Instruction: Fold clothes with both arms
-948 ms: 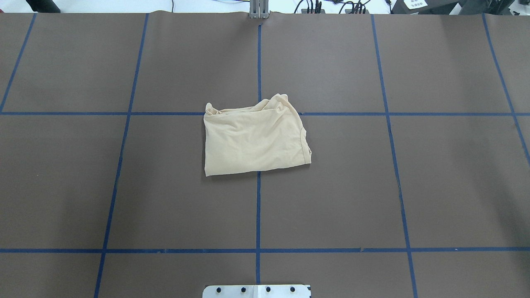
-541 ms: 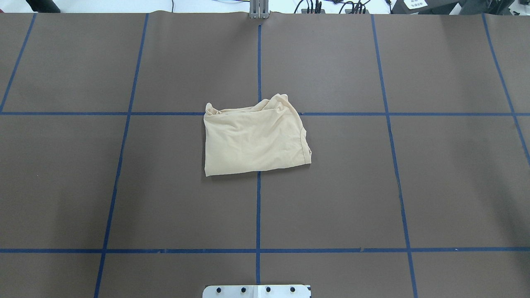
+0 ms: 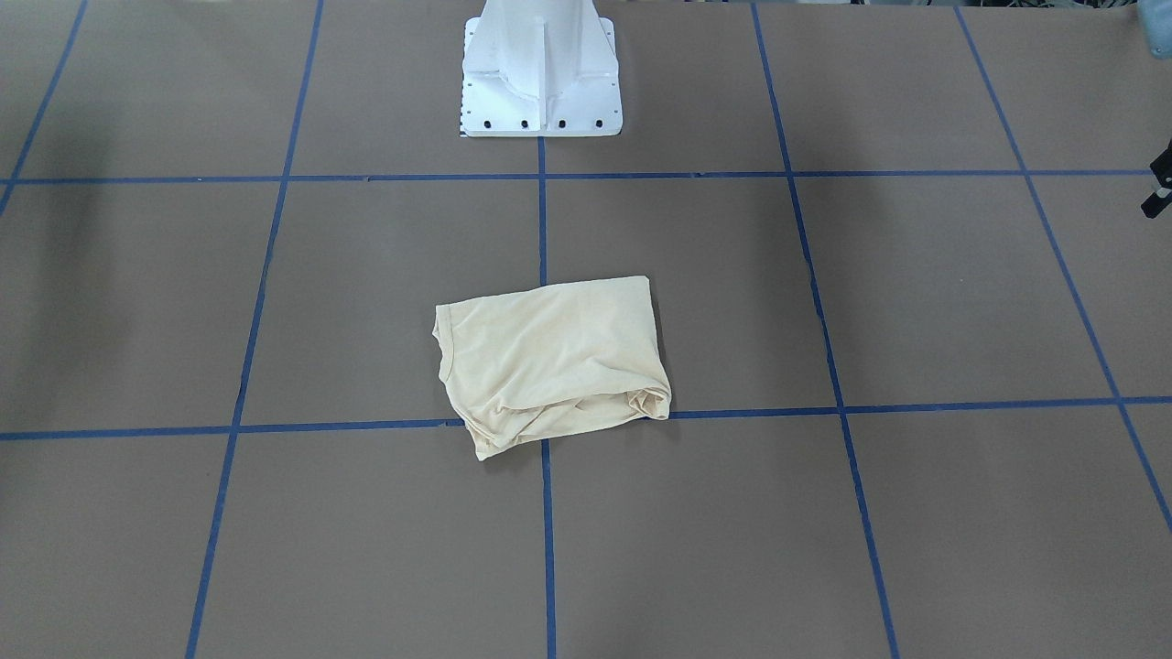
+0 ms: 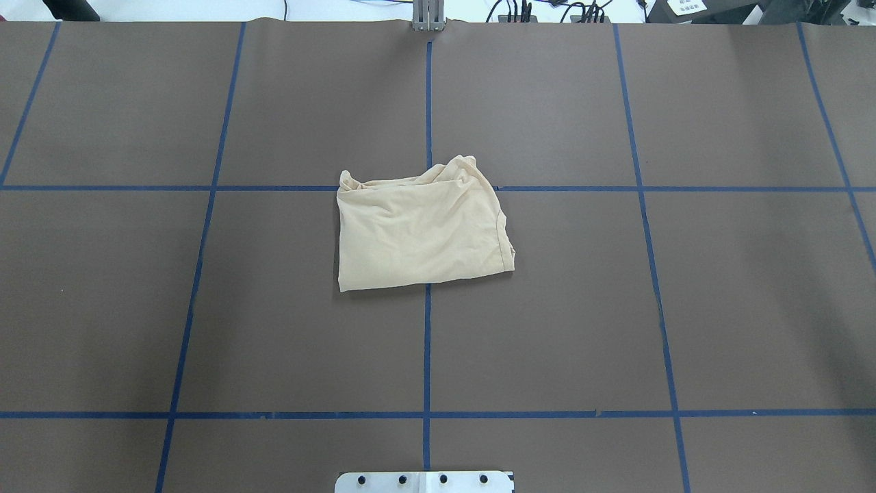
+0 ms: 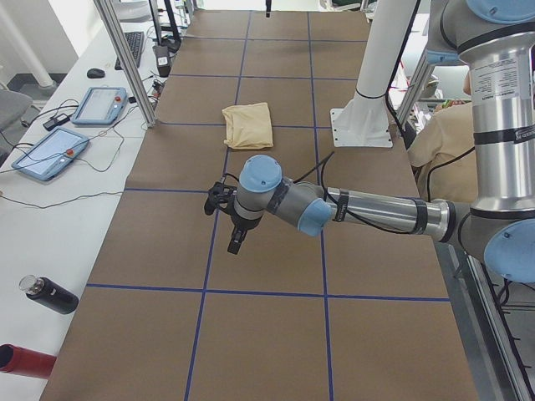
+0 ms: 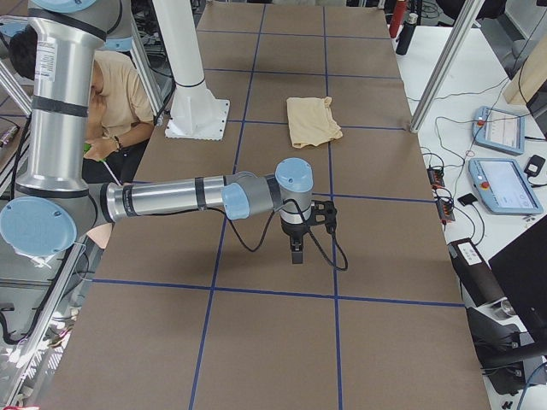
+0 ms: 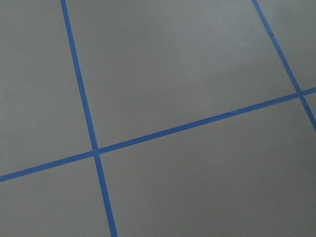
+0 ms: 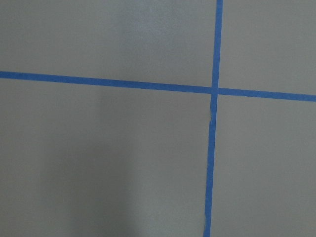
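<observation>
The pale cream-yellow shirt lies folded into a small rough rectangle at the middle of the brown table, bunched along its far edge. It also shows in the front view and both side views. Its print and neck label are hidden. My left gripper hangs over bare table far to the shirt's left, pointing down. My right gripper hangs likewise far to its right. I cannot tell whether either is open or shut. Both wrist views show only table and blue tape.
The white pedestal stands at the table's near edge, in front of the shirt. Blue tape lines grid the table. Teach pendants, a black bottle and metal posts are off the far side. A seated person is behind the robot.
</observation>
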Motion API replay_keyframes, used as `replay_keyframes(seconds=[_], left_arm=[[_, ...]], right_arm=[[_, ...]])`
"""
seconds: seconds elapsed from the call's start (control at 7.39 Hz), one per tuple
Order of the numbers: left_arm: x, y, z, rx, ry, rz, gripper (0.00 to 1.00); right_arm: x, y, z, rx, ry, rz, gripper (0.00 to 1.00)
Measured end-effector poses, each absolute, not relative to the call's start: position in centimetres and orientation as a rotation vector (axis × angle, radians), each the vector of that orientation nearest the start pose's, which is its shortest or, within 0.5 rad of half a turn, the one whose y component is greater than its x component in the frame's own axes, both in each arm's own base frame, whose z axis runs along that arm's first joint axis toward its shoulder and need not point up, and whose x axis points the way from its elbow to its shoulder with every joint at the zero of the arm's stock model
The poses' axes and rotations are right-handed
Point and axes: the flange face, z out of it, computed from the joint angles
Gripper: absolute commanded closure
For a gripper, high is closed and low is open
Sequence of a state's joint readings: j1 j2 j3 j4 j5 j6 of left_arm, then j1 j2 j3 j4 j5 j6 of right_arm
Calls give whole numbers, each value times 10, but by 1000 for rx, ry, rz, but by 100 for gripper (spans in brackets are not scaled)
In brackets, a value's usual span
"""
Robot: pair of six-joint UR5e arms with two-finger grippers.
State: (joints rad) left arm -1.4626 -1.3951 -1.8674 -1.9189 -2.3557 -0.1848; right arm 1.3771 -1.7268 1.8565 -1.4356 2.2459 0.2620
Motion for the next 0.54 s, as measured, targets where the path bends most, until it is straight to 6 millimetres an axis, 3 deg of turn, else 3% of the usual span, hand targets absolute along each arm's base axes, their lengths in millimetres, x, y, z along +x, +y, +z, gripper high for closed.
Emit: replay_keyframes(seconds=[0.54], left_arm=[[-34,-443,570,308,786,173,0]], right_arm=[[-16,-455,578,50,-701,-33,0]])
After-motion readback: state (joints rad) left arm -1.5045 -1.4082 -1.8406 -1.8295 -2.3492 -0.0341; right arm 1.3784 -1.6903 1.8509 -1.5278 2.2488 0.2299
